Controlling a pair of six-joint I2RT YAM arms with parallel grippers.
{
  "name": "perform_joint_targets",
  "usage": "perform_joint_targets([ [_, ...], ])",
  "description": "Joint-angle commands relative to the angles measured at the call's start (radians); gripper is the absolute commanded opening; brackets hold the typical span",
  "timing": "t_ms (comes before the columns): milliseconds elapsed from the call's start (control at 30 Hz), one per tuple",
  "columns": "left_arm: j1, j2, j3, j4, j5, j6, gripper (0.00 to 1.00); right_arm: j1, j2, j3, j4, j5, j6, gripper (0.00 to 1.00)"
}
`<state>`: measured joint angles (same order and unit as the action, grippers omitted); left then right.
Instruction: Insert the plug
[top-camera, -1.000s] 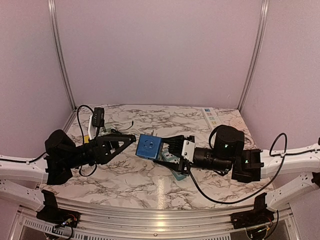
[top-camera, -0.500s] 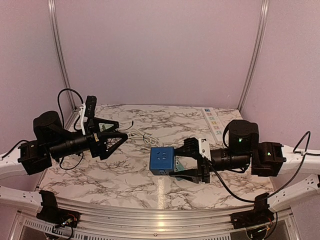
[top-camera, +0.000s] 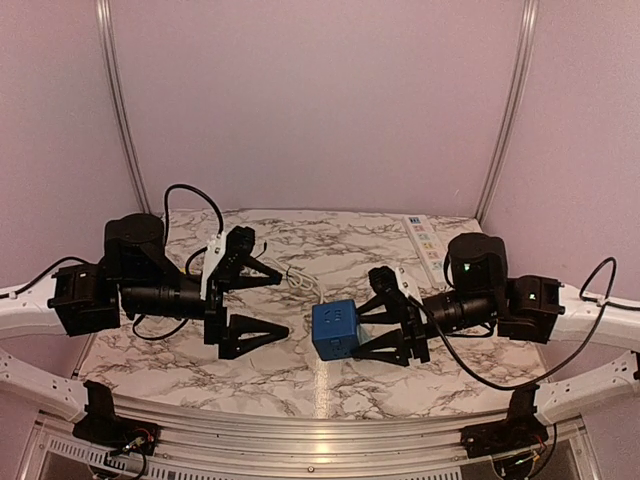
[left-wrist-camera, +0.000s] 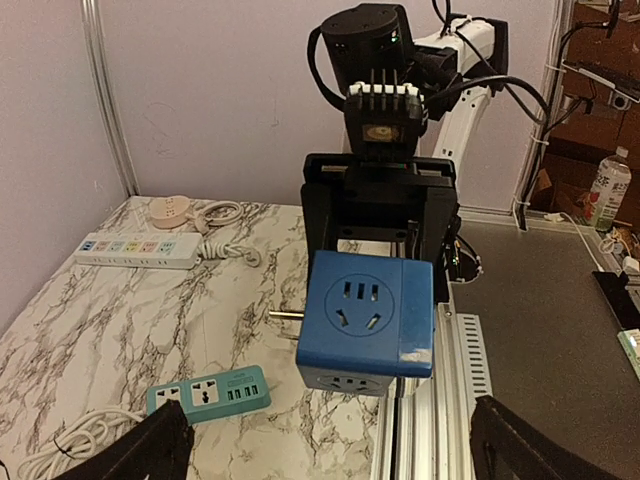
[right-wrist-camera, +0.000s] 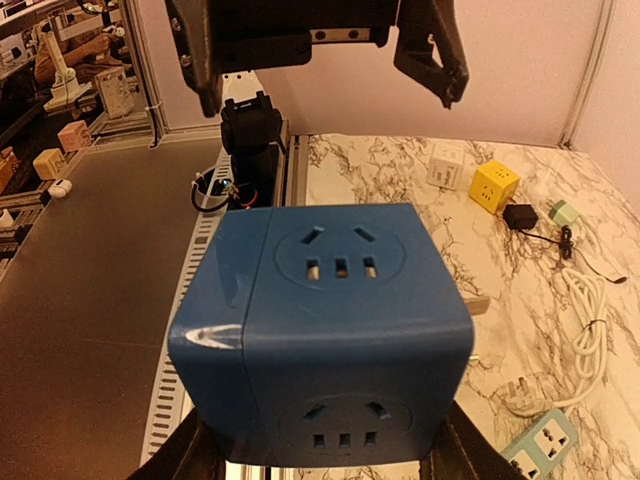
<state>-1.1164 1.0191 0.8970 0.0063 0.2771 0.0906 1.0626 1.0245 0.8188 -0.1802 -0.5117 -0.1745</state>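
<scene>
Plug: the one I can make out is a white plug (right-wrist-camera: 522, 400) on a coiled cord (top-camera: 296, 278), lying loose on the table (top-camera: 270, 378), behind the gap between my two arms and touching neither of them.

Starting at the left, my left pincer (top-camera: 285, 305) points toward the middle with its fingers (top-camera: 250, 336) spread wide and nothing between them. On its wrist camera the fingertips only show in the bottom corners.

In the middle is the blue cube (top-camera: 335, 328), a block with sockets on its faces. A short prong (left-wrist-camera: 285, 318) sticks out of one side, and I cannot tell what that prong belongs to. Left of the cube and a little lower on the left wrist view lies a teal strip (left-wrist-camera: 210, 392) flat on the marble.

To the right, my right pincer (top-camera: 365, 332) is clamped on the blue cube, one finger on each flank, holding it with a socket face turned toward the left arm. Further back on the right a white strip (top-camera: 425, 240) lies along the table edge.
</scene>
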Motion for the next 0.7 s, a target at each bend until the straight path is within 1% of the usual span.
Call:
perform_joint_targets([
  [0, -0.057, 0.063, 0.050, -0.084, 0.014, 0.040, 0.99, -0.020, 0.001, 0.004, 0.014, -0.037, 0.021, 0.11],
  [167, -0.107, 0.104, 0.091, -0.109, -0.025, 0.043, 0.99, -0.022, 0.052, 0.030, -0.031, -0.018, -0.007, 0.11],
  [400, -0.118, 0.143, 0.119, -0.160, -0.100, 0.049, 0.99, -0.022, 0.073, 0.044, -0.034, -0.019, -0.021, 0.11],
  [667, -0.120, 0.196, 0.139, -0.197, -0.097, 0.055, 0.99, -0.022, 0.099, 0.064, -0.038, -0.054, -0.026, 0.11],
])
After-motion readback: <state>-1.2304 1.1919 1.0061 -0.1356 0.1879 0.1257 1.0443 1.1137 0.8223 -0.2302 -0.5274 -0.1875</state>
